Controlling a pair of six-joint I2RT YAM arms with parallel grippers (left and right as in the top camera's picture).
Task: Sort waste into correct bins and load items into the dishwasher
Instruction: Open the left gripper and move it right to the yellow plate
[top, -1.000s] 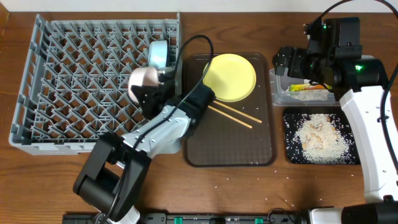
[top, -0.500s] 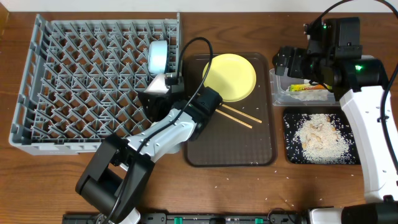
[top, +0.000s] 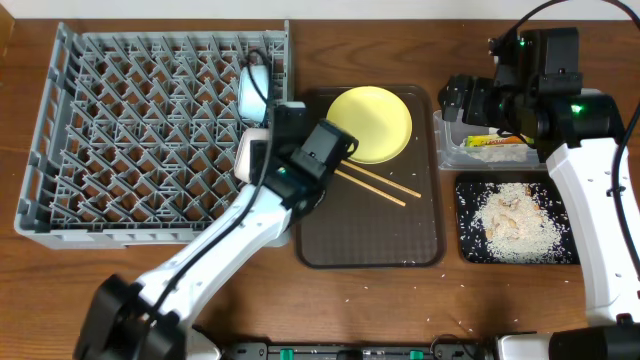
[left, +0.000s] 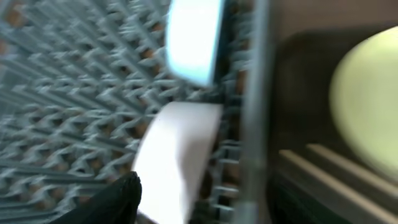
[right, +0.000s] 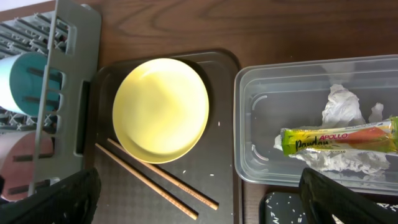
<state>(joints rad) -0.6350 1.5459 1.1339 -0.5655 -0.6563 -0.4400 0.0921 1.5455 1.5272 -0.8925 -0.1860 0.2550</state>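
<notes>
The grey dishwasher rack (top: 130, 130) fills the left. A light blue bowl (top: 253, 90) and a white bowl (top: 245, 155) stand on edge by its right wall. My left gripper (top: 265, 140) hovers open just right of the white bowl. Its wrist view is blurred and shows one finger (left: 115, 202) beside the white bowl (left: 177, 162). The yellow plate (top: 370, 123) and chopsticks (top: 375, 185) lie on the brown tray (top: 370, 235). My right gripper (right: 205, 199) hangs wide open over the clear bin (right: 261, 124), which holds the wrapper (right: 339, 140).
The black tray (top: 470, 190) at right carries a heap of rice (top: 515, 220). Crumpled white paper (right: 342, 106) lies in the clear bin. Loose grains (top: 400, 290) dot the table in front of the brown tray. The rack wall (right: 68, 81) borders the tray's left side.
The left gripper opened and let go of the white bowl, which now stands on edge in the rack. It has drawn back to the right. The right arm has not moved.
</notes>
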